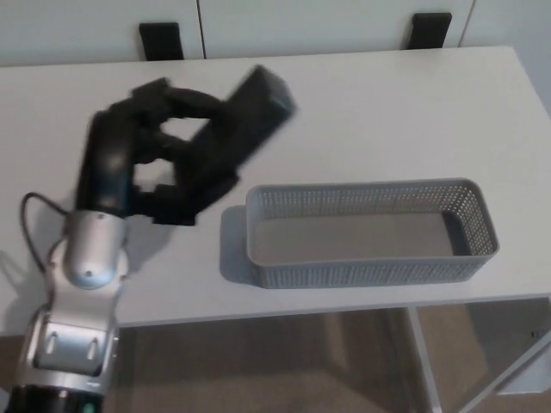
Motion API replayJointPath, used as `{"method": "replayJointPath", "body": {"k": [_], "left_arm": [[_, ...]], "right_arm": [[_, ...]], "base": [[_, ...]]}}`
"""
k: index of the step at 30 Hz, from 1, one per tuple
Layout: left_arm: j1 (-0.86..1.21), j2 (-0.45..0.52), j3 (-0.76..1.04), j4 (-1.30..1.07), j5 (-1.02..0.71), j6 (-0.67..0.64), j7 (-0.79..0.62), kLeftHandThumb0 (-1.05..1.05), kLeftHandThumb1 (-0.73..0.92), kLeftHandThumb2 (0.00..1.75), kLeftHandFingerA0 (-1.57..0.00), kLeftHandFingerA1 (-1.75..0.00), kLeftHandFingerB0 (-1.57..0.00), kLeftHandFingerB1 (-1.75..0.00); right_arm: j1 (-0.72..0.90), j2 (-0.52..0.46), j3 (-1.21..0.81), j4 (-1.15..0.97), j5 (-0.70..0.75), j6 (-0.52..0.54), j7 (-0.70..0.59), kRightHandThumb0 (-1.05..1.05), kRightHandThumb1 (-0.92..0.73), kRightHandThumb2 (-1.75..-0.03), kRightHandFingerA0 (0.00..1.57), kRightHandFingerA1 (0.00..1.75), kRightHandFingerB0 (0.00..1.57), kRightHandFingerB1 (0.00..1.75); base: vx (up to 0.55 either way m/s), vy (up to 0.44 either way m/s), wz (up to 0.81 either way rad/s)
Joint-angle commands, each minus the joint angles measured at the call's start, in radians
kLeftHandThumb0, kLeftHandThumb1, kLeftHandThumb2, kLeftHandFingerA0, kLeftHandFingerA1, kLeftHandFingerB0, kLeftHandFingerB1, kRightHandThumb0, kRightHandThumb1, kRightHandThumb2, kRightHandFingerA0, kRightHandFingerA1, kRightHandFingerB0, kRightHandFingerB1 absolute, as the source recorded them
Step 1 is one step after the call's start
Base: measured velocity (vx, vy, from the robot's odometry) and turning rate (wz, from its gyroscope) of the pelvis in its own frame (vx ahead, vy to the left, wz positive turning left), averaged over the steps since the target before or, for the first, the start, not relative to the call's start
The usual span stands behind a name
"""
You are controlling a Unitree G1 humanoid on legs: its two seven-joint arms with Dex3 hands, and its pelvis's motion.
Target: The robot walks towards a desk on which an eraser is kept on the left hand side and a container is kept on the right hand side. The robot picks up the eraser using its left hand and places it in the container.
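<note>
My left hand is raised above the white desk, shut on the long black eraser. The eraser tilts up and to the right, its free end blurred and hanging behind and above the container's left end. The grey perforated container sits on the desk's right half, and only its bare floor shows inside. My silver left forearm rises from the lower left. My right hand does not show.
Two black brackets stand behind the desk's far edge against white panels. The desk's front edge runs just below the container, with a desk leg and brown floor under it.
</note>
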Motion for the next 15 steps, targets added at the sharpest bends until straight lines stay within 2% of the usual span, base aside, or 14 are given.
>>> {"method": "replayJointPath", "body": {"k": [1,2,3,4,5,6,7,8,9,11,12,13,14,15], "left_arm": [[-0.062,0.060,-0.146,0.016,0.110,-0.205,-0.031,-0.62,0.51,0.91,-1.54,-1.09,-1.06,-0.74],[-0.083,0.060,-0.180,0.038,0.141,-0.184,-0.027,-0.62,0.52,0.84,-1.54,-1.09,-1.08,-0.74],[-0.092,0.067,-0.199,0.051,0.157,-0.185,-0.020,-0.53,0.44,1.05,-1.50,-1.34,-0.98,-0.90],[-0.099,0.072,-0.216,0.064,0.168,-0.191,-0.011,-0.63,0.60,0.79,-1.44,-1.36,-1.08,-0.83],[-0.107,0.077,-0.237,0.087,0.180,-0.193,0.001,-0.59,0.47,1.05,-1.52,-1.38,-1.02,-0.93],[-0.111,0.077,-0.248,0.099,0.185,-0.188,0.005,-0.59,0.47,1.05,-1.52,-1.38,-1.02,-0.93],[-0.118,0.078,-0.258,0.113,0.191,-0.186,0.013,-0.63,0.58,0.85,-1.44,-1.37,-1.10,-0.77],[-0.132,0.075,-0.277,0.138,0.208,-0.175,0.029,-0.60,0.48,1.09,-1.52,-1.41,-1.03,-0.91],[-0.141,0.075,-0.286,0.154,0.211,-0.173,0.034,-0.57,0.46,1.09,-1.50,-1.39,-0.99,-0.89],[-0.160,0.072,-0.303,0.190,0.218,-0.179,0.052,-0.66,0.55,0.87,-1.44,-1.42,-1.06,-0.77],[-0.166,0.070,-0.309,0.204,0.220,-0.176,0.056,-0.67,0.46,1.03,-1.48,-1.40,-0.99,-0.89],[-0.173,0.068,-0.313,0.217,0.221,-0.175,0.060,-0.66,0.57,0.84,-1.42,-1.45,-1.02,-0.79],[-0.180,0.057,-0.313,0.228,0.213,-0.153,0.050,-0.80,0.60,0.58,-1.01,-0.99,-0.51,-0.64],[-0.185,0.045,-0.312,0.237,0.199,-0.124,0.033,-0.80,0.60,0.58,-1.01,-0.99,-0.51,-0.64]], "right_arm": [[-0.001,-0.020,-0.006,-0.018,-0.003,0.013,0.004,-0.37,-0.62,-0.58,0.56,0.61,0.39,0.46],[-0.002,-0.023,-0.002,-0.024,-0.007,0.019,0.002,-0.37,-0.63,-0.58,0.58,0.61,0.40,0.45],[-0.002,-0.023,-0.003,-0.027,-0.006,0.023,0.004,-0.37,-0.63,-0.58,0.59,0.61,0.41,0.45],[-0.001,-0.024,-0.002,-0.028,-0.006,0.020,0.006,-0.37,-0.63,-0.58,0.58,0.61,0.39,0.45],[0.001,-0.027,0.000,-0.028,-0.009,0.012,0.009,-0.38,-0.63,-0.59,0.58,0.60,0.39,0.45],[0.001,-0.028,0.001,-0.026,-0.010,0.009,0.010,-0.38,-0.63,-0.59,0.58,0.60,0.39,0.45],[0.000,-0.029,0.003,-0.022,-0.012,0.004,0.011,-0.38,-0.64,-0.59,0.57,0.60,0.38,0.45],[-0.006,-0.028,0.000,-0.016,-0.007,0.002,0.016,-0.38,-0.63,-0.59,0.58,0.61,0.38,0.46],[-0.006,-0.028,0.000,-0.017,-0.008,0.005,0.012,-0.38,-0.63,-0.58,0.58,0.61,0.39,0.45],[-0.009,-0.029,-0.001,-0.020,-0.008,0.011,0.009,-0.37,-0.63,-0.58,0.60,0.62,0.42,0.46],[-0.012,-0.028,-0.001,-0.016,-0.009,0.011,0.008,-0.37,-0.63,-0.58,0.60,0.63,0.43,0.47],[-0.013,-0.028,-0.001,-0.015,-0.010,0.010,0.006,-0.37,-0.63,-0.58,0.60,0.63,0.43,0.47],[-0.013,-0.030,0.001,-0.017,-0.014,0.008,0.003,-0.37,-0.64,-0.58,0.61,0.62,0.43,0.47],[-0.014,-0.033,0.004,-0.018,-0.019,0.006,0.001,-0.37,-0.64,-0.58,0.61,0.62,0.43,0.47]], "base": [[0.00,0.000,0.00],[0.00,0.000,0.00],[0.00,0.000,0.00],[0.00,0.000,0.00],[0.00,0.000,0.00],[0.00,0.000,0.00],[0.00,0.000,0.00],[0.00,0.000,0.00],[0.00,0.000,0.00],[0.00,0.000,0.00],[0.00,0.000,0.00],[0.00,0.000,0.00],[0.00,0.000,0.00],[0.00,0.000,0.00]]}}
